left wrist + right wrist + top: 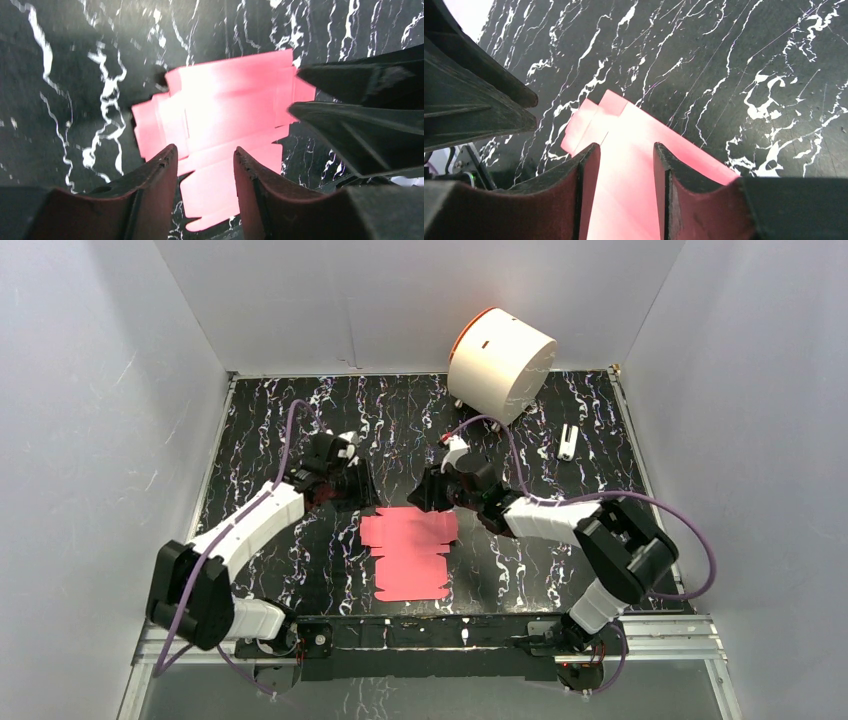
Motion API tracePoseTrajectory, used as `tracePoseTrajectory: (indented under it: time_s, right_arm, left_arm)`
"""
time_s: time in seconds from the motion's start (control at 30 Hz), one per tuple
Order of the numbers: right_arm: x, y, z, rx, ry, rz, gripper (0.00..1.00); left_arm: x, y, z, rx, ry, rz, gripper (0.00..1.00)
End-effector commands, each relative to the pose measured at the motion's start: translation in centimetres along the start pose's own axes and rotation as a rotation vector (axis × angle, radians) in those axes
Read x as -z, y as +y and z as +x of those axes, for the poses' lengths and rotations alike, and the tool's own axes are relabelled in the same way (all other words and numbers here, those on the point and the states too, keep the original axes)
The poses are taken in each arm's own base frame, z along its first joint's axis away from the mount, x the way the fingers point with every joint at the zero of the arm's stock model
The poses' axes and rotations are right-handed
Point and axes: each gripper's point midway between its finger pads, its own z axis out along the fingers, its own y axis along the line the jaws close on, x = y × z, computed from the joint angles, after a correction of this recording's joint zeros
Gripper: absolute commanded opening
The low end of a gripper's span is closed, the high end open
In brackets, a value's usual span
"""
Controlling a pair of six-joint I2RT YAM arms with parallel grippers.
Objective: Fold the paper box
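We see left gripper [205,150] and right gripper [626,147] parted, empty | paper box [410,552] flat beneath right fingers; just ahead of left | right nearer

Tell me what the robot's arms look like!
The left arm and right arm are white tubes with chunky black joints. A purple cable loops along each. The left tool and right tool each have two dark, curved fingers.

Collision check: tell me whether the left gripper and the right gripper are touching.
Apart. The top view shows the left gripper and the right gripper with a strip of bare table between them.
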Motion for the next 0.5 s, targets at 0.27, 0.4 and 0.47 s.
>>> tracePoseTrajectory:
  time_s: [0.27, 0.4, 0.47]
  right_arm:
    - [3.9, 0.6, 3.3, -0.035, 0.048, -0.04, 0.66]
    - [4.1, 0.5, 4.2, -0.047, 0.056, -0.047, 0.69]
    - [4.3, 0.2, 4.3, -0.054, 0.046, -0.033, 0.7]
  left_arm:
    - [1.2, 2.5, 8.1, 0.218, 0.092, 0.027, 0.51]
    - [0.3, 2.0, 9.4, 0.26, 0.119, 0.087, 0.53]
    - [-0.1, 2.0, 9.6, 0.268, 0.119, 0.101, 0.54]
